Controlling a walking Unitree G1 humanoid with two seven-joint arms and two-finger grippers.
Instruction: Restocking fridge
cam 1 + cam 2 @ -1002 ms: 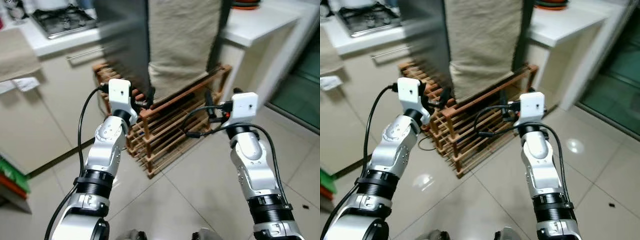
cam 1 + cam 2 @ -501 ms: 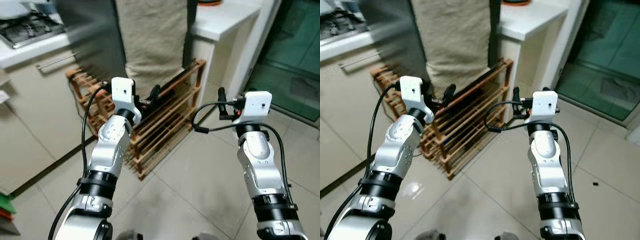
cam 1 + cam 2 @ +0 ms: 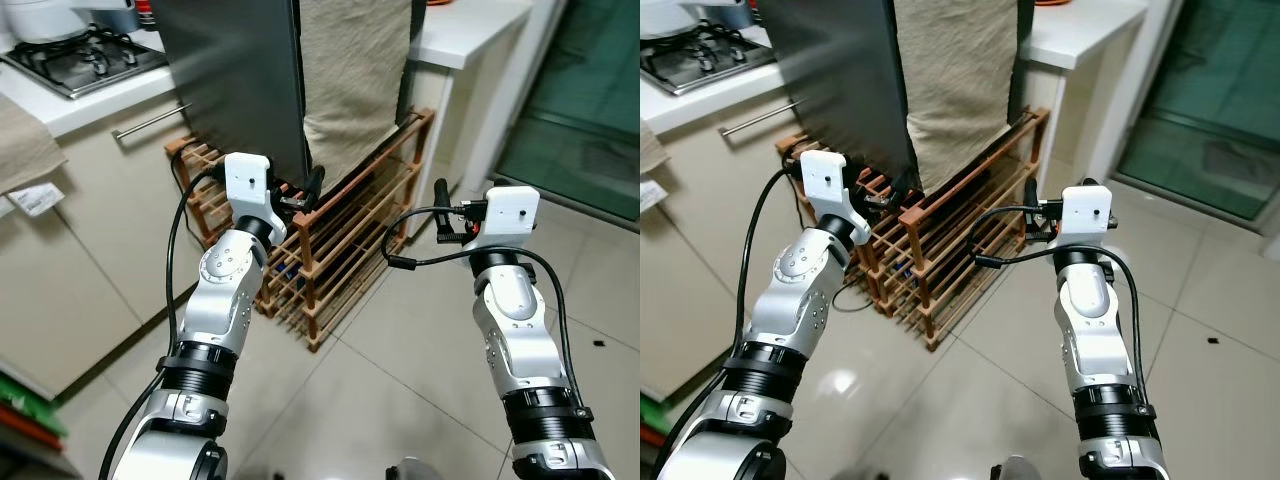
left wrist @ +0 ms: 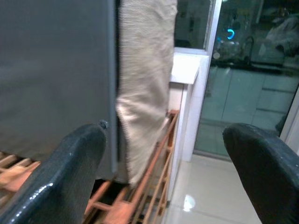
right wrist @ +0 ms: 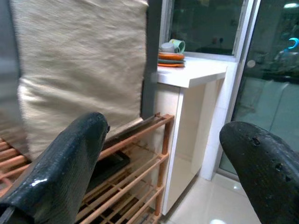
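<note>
Fridge (image 3: 235, 85) — dark grey, door side facing the robot, stands straight ahead on a wooden slatted rack (image 3: 340, 240); a beige cloth (image 3: 355, 75) hangs down the fridge's right-hand side, its lower edge reaching the rack's top rail; door appears shut, no handle discernible.

Left gripper (image 4: 168, 154) is raised in front of the fridge, just short of its lower corner, not touching; fingers spread wide apart, nothing between them; in the left wrist view the fridge's grey face, the cloth and the rack's top rail sit between the two black fingers (image 4: 74, 163).

Right gripper (image 5: 159, 154) is raised to the right of the fridge, level with the rack's right end and clear of it; fingers likewise spread wide, empty; its wrist view looks past the cloth to the rack's shelves.

Right of the fridge: white counter (image 3: 470, 30) butting against it, carrying a stack of orange and dark plates with cups on top (image 5: 171, 55) — seen in the right wrist view; beyond the counter, a glass sliding door (image 3: 580, 110).

Left of the fridge: white cabinet run with a bar handle (image 3: 150, 120), a gas hob (image 3: 85, 62) on top.

Below the fridge and rack: pale glossy floor tiles (image 3: 400, 370).
</note>
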